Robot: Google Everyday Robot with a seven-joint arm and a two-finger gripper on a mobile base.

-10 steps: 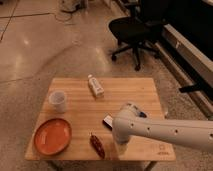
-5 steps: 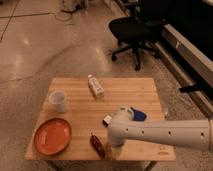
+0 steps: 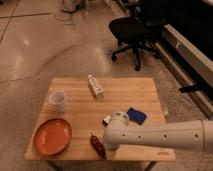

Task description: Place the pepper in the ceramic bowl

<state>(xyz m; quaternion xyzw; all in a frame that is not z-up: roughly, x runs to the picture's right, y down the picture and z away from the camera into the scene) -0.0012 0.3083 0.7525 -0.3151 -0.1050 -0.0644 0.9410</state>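
The pepper (image 3: pixel 96 144), a small dark red glossy chili, lies on the wooden table (image 3: pixel 125 92) near its front edge. The ceramic bowl (image 3: pixel 52 136), a wide shallow orange-red dish, sits empty at the table's front left corner, a short way left of the pepper. My white arm reaches in from the right along the front edge. The gripper (image 3: pixel 107 149) is at its end, right beside the pepper on its right side, low over the table. The arm's rounded wrist covers most of the gripper.
A small translucent white cup (image 3: pixel 57 100) stands behind the bowl. A small white bottle (image 3: pixel 95 86) lies at the back middle. A small black box (image 3: pixel 107 119) and a blue object (image 3: pixel 136 115) lie just behind my arm. A black office chair (image 3: pixel 135 30) stands beyond the table.
My arm has moved left along the front of the table, bringing the gripper from about a hand's width right of the pepper to right beside it. The pepper and bowl have not moved.
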